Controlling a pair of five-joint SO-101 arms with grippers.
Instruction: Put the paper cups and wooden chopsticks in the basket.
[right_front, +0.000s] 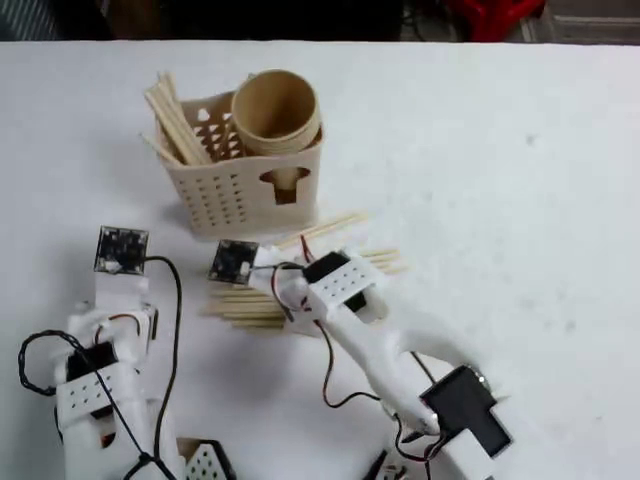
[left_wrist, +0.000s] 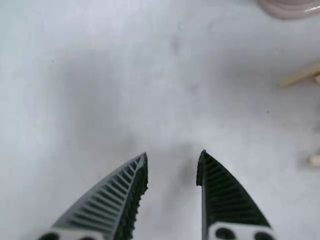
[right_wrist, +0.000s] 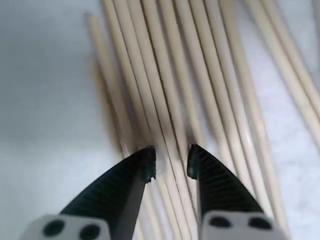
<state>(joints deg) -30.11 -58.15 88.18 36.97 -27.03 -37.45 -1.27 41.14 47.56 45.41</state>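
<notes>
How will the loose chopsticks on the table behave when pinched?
The chopsticks look thin and stiff, so probably light and unbending. They lie packed side by side, so the open right pincer may catch several or nudge neighbours, which could roll on the table.

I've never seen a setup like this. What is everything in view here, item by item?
Beige perforated plastic basket: one, beige, standing on the table beyond the arms.
Tan paper cups: one nested stack, number unclear, tan, upright in the basket's right side.
Bundled wooden chopsticks: one bundle, pale wood, leaning out of the basket's left side.
Loose wooden chopsticks: a pile, too overlapped to count, pale wood, flat on the table in front of the basket.
White table: one, white, under everything.
Left gripper: one, dark ridged fingers, open over bare table.
Right gripper: one, dark fingers, open, low over the loose chopsticks.
</notes>
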